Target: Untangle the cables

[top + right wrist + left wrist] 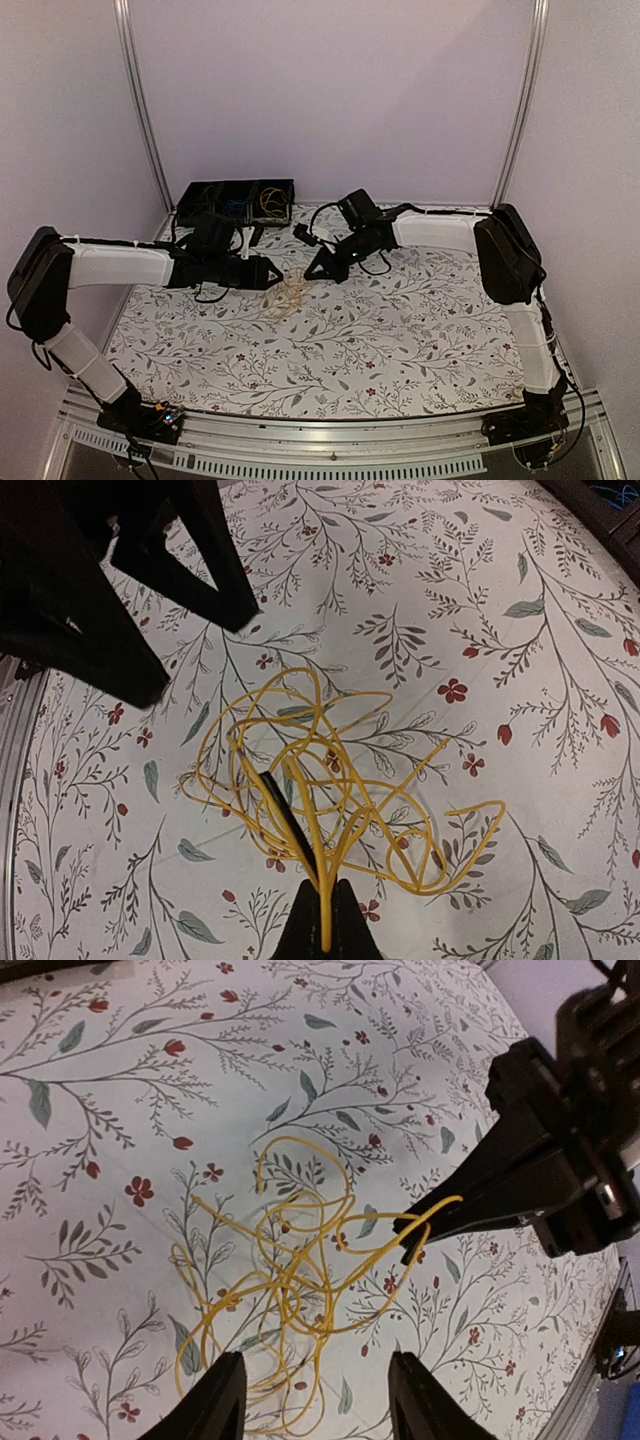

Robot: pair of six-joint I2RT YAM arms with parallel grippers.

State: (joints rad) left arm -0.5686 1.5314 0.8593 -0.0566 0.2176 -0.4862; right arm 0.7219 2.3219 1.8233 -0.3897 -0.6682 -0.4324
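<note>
The cables show as a loose yellow tangle (288, 292) on the floral cloth, between the two grippers. My right gripper (325, 892) is shut on a few yellow strands (330, 780) and a short black piece (285, 815), lifting them a little. In the left wrist view the right gripper (412, 1232) pinches a loop at the edge of the tangle (290, 1270). My left gripper (315, 1380) stands open well above the cloth, with the near strands lying between its fingers (222, 1390), which touch nothing. From above, the left gripper (274, 272) and right gripper (310, 275) almost meet over the tangle.
A black bin (240, 200) holding more coiled wires, yellow and blue, stands at the back left of the table. Metal posts (140, 100) and pale walls close in the back. The table's metal front rail (330, 440) runs between the arm bases.
</note>
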